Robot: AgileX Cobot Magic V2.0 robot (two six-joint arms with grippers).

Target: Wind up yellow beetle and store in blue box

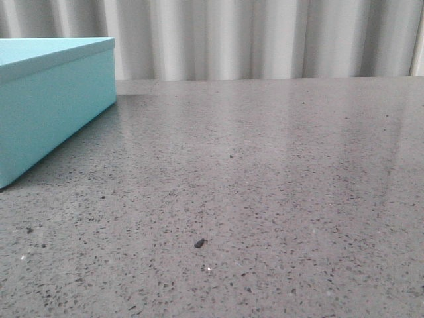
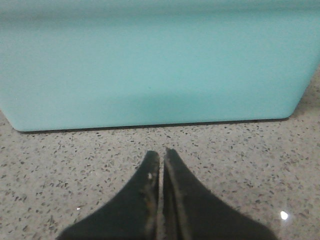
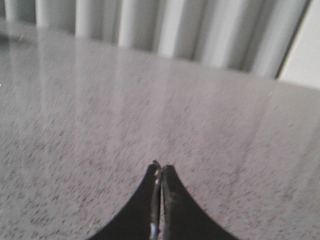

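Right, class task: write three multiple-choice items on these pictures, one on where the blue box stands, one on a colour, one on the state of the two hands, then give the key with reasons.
1. In the front view, where does the blue box stand on the table?
A. far right
B. left side
C. centre front

2. What colour is the table top?
A. speckled grey
B. plain white
C. wood brown

3. How are the left hand and right hand?
A. both wide open
B. one holds a toy car
C. both shut, holding nothing

Key: 1 B, the box fills the front view's left edge. 2 A, grey stone with dark specks in every view. 3 C, in each wrist view the fingers meet with nothing between them; no yellow beetle shows anywhere.
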